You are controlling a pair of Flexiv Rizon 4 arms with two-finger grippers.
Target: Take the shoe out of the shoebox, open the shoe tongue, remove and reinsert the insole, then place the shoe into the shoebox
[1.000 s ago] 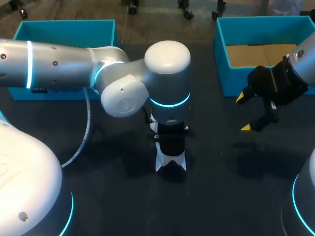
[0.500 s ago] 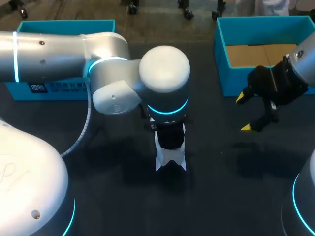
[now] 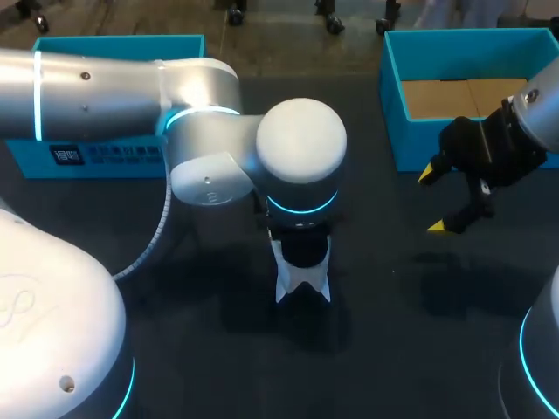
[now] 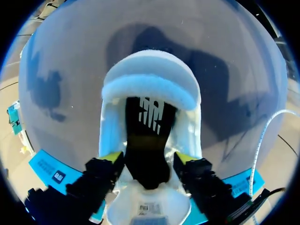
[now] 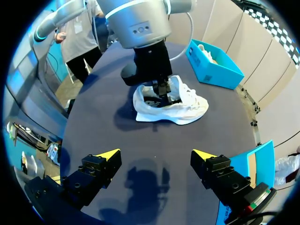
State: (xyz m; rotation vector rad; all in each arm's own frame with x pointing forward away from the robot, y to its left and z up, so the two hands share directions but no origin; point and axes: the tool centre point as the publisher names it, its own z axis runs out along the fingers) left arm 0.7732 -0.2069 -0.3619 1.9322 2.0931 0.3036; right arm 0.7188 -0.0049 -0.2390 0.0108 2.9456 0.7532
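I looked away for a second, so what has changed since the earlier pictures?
The left arm has shifted its wrist a little toward the table's near edge, staying low over the shoe. Nothing was visibly taken hold of or let go. The shoe stayed where it was, and the right claw stayed open in the same spot.

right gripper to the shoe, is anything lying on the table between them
Nothing. In the right wrist view, between the open right gripper and the white shoe lies only bare dark table and a shadow.
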